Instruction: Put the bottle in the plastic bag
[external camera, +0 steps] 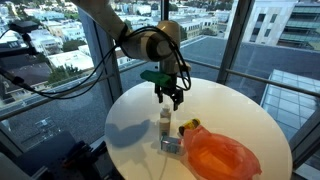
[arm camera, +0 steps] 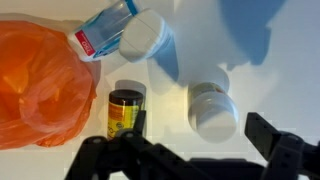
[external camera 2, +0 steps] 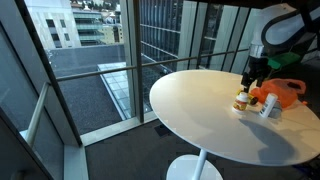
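Note:
A white upright bottle with a white cap stands on the round white table; it also shows in the wrist view and an exterior view. The orange plastic bag lies beside it, seen in the wrist view and an exterior view. My gripper hangs open and empty just above the white bottle. In the wrist view the fingers sit on either side of the bottle's cap, not touching it. It also shows in an exterior view.
A small dark jar with a yellow label lies next to the white bottle. A clear bottle with a white cap and red label lies on its side by the bag. Glass walls surround the table.

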You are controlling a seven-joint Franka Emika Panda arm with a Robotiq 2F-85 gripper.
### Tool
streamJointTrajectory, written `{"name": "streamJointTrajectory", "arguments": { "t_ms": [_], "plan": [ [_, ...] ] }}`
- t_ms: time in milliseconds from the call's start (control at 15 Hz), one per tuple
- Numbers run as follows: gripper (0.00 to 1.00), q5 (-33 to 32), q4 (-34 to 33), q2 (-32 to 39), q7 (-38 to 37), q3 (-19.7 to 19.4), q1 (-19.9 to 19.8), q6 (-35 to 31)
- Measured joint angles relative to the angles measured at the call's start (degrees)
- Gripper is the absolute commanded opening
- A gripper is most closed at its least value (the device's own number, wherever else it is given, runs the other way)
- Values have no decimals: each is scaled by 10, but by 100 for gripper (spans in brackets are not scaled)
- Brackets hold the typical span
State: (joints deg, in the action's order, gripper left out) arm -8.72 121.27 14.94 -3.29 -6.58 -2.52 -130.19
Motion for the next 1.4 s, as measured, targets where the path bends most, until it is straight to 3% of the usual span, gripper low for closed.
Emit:
{"name": "streamJointTrajectory", "arguments": {
  "t_ms": [400,467,733,1000,1400],
  "plan": [
    [100,-9,-1,23,-6,1,9,-25],
    [86,-9,-2,27,-10,1,10,-28],
    [49,-10,-9,40,-16,1,14,-35],
    [19,-20,-17,47,-25,1,15,-35],
    [19,-41,-40,43,-61,-10,15,-35]
  ]
}}
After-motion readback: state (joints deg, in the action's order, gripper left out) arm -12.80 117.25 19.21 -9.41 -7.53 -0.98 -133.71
